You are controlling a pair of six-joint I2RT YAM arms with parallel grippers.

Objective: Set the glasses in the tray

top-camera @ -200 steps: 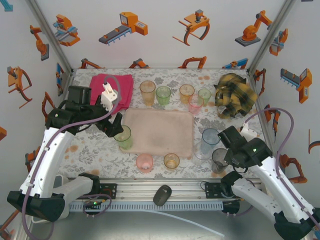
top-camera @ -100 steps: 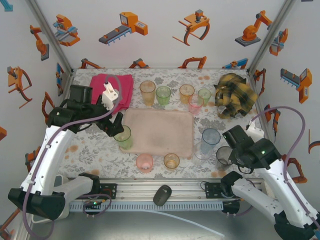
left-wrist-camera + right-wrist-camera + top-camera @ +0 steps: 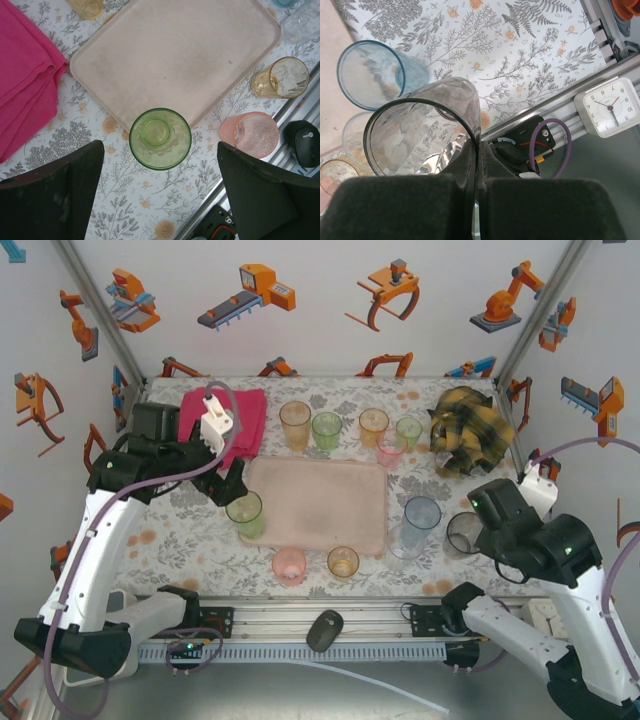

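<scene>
Top external: floral tablecloth (image 3: pixel 170 540) — left pincer (image 3: pixel 228 487) apart, right pincer (image 3: pixel 476 150) clamped on grey glass (image 3: pixel 415 135).

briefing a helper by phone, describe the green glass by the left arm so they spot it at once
Find the pale pink tray in the middle of the flowered table. At its left edge, near the front corner, stands one upright green glass. The other two green glasses sit in the row behind the tray; its front neighbours are a pink glass and an orange glass.
</scene>
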